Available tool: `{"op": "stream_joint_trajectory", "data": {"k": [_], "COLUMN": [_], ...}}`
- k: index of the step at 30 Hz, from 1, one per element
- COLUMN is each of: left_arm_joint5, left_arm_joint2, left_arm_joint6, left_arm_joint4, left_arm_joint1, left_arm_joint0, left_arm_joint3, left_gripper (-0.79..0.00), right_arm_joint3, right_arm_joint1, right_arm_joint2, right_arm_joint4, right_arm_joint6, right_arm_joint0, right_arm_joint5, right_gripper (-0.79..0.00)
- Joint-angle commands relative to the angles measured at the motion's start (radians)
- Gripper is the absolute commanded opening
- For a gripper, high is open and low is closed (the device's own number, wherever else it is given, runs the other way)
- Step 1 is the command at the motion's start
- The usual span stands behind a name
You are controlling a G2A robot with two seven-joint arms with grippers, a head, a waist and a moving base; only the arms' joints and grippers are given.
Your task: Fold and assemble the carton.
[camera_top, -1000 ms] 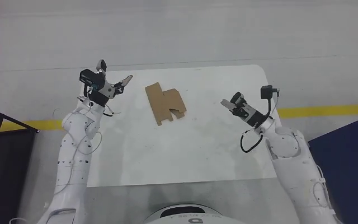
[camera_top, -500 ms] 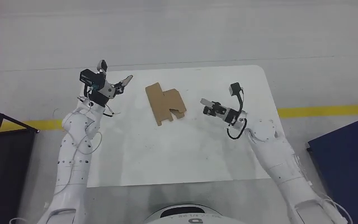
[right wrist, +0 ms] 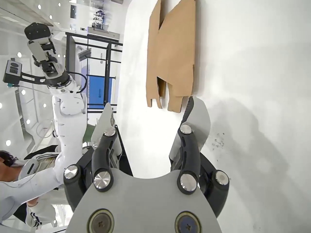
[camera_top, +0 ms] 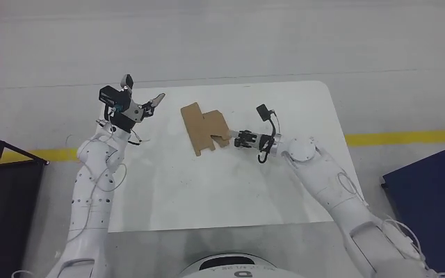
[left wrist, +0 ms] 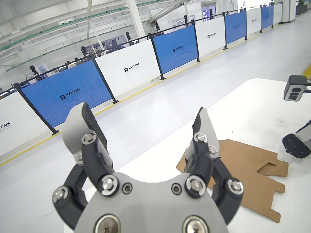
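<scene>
A large industrial hall: blue and white partition panels (left wrist: 175, 49), high beamed ceiling (left wrist: 73, 5), yellow floor line (camera_top: 396, 138).

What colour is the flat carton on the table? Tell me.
The carton is plain brown; right wrist view shows it best.

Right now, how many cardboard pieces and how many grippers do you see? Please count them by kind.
Flat brown cardboard carton blank: 1
Grippers: 2 (left gripper, right gripper, both open)
Total: 3
</scene>
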Motion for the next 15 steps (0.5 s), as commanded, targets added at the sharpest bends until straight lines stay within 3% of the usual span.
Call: {"op": "stream_joint_trajectory", "data": {"k": [1,9,15], "left_arm_joint5": [0.000,0.000,0.000], "left_arm_joint2": [0.000,0.000,0.000], "left_arm_joint6": [0.000,0.000,0.000], "left_arm_joint4": [0.000,0.000,0.000], "left_arm_joint1": [0.000,0.000,0.000], "left_arm_joint0": [0.000,0.000,0.000], "left_arm_joint3": [0.000,0.000,0.000], "left_gripper": [0.000,0.000,0.000], "right_arm_joint3": [0.021,0.091,0.115], "right_arm_joint1": [-0.006,-0.028,-0.045], "right_arm_joint2": [-0.011,-0.043,-0.068], "right_arm_joint4": [-0.002,-0.010,0.002], "right_arm_joint6": [-0.018,-0.062,-0.051], "right_arm_joint0": [0.014,0.057,0.074], "right_arm_joint5": [0.009,0.063,0.071], "right_gripper": [-0.225,-0.197,-0.259]}}
